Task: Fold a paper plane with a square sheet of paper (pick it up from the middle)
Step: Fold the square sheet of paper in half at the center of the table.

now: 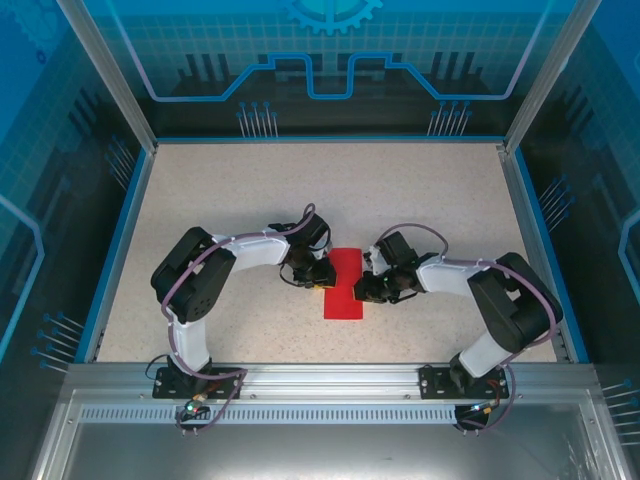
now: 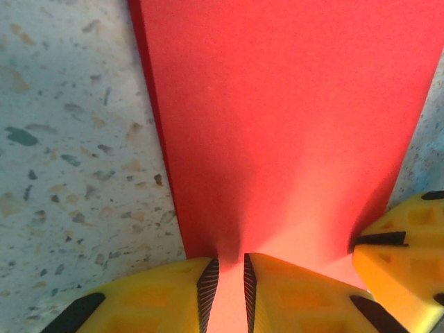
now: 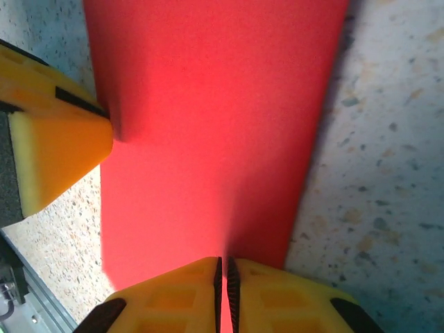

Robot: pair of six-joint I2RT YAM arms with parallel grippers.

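Note:
The square sheet of paper [image 1: 345, 285] is bright red and lies as a long narrow rectangle at the middle of the speckled table [image 1: 250, 200], with no pointed dart shape. My left gripper [image 1: 322, 278] sits at its left edge, jaws close together with the red paper [image 2: 291, 125] rising as a ridge into the narrow gap at my left gripper [image 2: 227, 267]. My right gripper [image 1: 364, 280] meets the opposite edge; in its wrist view the right gripper [image 3: 223, 267] is nearly closed on the paper [image 3: 208, 104]. Each wrist view shows the other gripper's yellow finger [image 2: 402, 243] [image 3: 55, 139] touching the paper.
Blue-edged walls [image 1: 120, 230] and metal posts fence the table on the left, back and right. An aluminium rail [image 1: 320, 385] carrying both arm bases runs along the near edge. Bare tabletop surrounds the paper on all sides.

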